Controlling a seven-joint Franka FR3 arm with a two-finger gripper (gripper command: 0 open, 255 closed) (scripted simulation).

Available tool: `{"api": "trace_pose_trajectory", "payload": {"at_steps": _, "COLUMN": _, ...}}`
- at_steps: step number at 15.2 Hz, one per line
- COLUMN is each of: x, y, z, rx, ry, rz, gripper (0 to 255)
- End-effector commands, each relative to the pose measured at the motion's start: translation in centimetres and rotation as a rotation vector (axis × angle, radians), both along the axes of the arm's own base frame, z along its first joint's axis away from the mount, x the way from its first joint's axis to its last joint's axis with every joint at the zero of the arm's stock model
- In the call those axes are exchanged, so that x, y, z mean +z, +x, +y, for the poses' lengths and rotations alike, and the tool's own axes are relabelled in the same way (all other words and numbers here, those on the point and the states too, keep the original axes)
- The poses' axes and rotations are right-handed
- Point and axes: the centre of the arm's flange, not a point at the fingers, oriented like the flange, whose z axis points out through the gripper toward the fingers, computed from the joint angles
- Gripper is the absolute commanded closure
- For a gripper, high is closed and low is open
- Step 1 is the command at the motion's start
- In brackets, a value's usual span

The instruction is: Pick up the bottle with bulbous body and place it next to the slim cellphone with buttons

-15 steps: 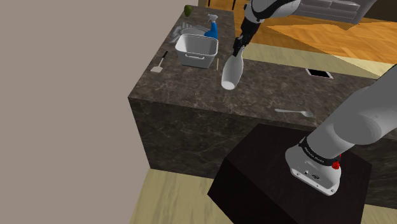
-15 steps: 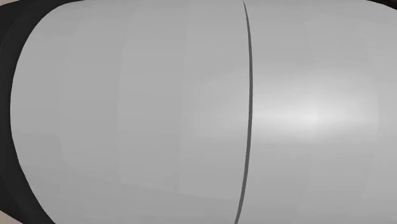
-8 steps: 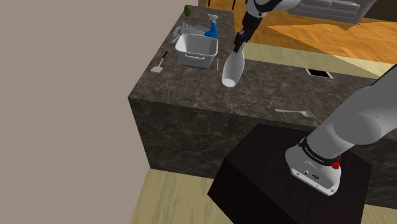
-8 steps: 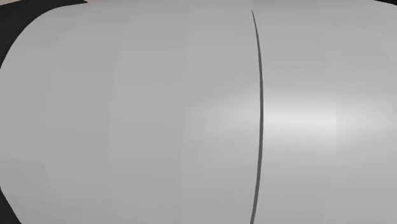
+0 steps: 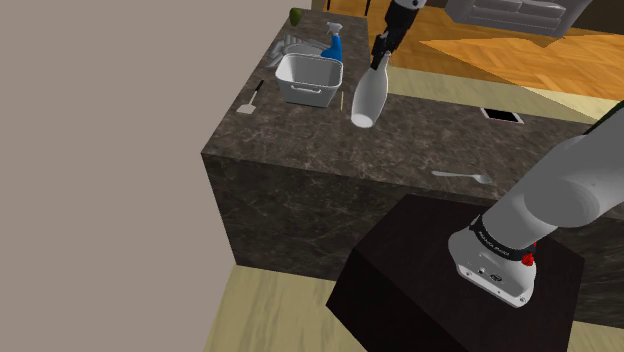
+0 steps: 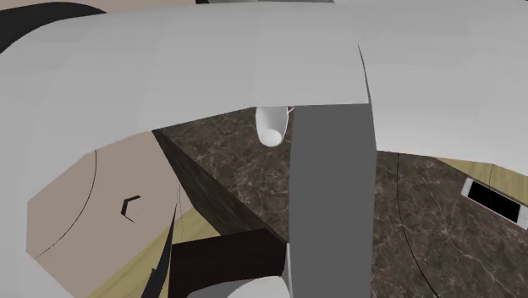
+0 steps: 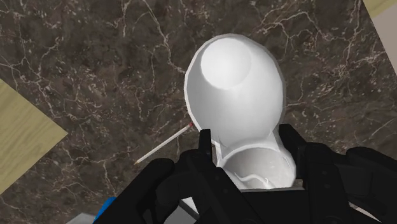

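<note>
Shoulder view: one white arm (image 5: 560,190) reaches across a dark marble counter (image 5: 300,150). Its black gripper (image 5: 381,55) is clamped on the neck of the one white bottle (image 5: 367,100). The bottle hangs clear above the counter, its long axis close to upright and its bulbous body downward. One slim cellphone (image 5: 502,115) lies flat on the counter, well apart toward this view's right; the carry has to go that way. One white tub (image 5: 308,80) and one blue spray bottle (image 5: 333,45) stand to the bottle's left.

Second exterior view: the arm's casing blocks much. A white rounded end (image 6: 272,129) under it is probably the bottle's base. The cellphone (image 6: 491,199) lies near the right edge.

Wrist view: the jaws press either side of the bottle's neck, the body (image 7: 235,95) swelling away from the hand. One thin stick (image 7: 162,146) lies on the marble below.
</note>
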Motion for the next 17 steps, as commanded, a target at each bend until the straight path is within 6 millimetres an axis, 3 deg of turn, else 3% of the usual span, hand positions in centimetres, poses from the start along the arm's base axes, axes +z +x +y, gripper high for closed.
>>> {"api": "trace_pose_trajectory", "payload": {"at_steps": 1, "x": 1.1, "y": -0.1, "z": 0.0, "rx": 0.000, "ry": 0.000, "rz": 0.000, "gripper": 255}}
{"api": "trace_pose_trajectory", "payload": {"at_steps": 17, "x": 9.6, "y": -0.1, "z": 0.0, "rx": 0.000, "ry": 0.000, "rz": 0.000, "gripper": 255}}
